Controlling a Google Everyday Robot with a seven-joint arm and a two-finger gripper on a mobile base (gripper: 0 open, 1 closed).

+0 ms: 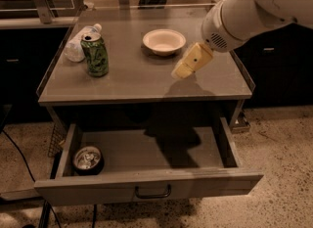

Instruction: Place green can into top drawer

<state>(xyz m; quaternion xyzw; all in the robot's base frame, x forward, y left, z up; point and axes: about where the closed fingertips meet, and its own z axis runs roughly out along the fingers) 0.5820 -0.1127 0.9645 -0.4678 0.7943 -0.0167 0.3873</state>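
A white robot arm reaches in from the upper right and holds its pale yellow claw well above the grey worktop, angled down and to the left of the view, apart from every object. Whether the claw is open or closed cannot be told from this angle; it grips nothing that shows.

The green can stands upright on the worktop well apart from the claw, off to its left in the view, silver top up. Just behind the can, farther from the claw, lies a clear plastic bottle on its side. A shallow white bowl sits near the claw, just beyond it toward the back of the worktop.

Below and in front of the claw the top drawer is pulled open, the claw's shadow falling across its floor. A short dark can with a silver top stands in the drawer's left front corner, far from the claw.
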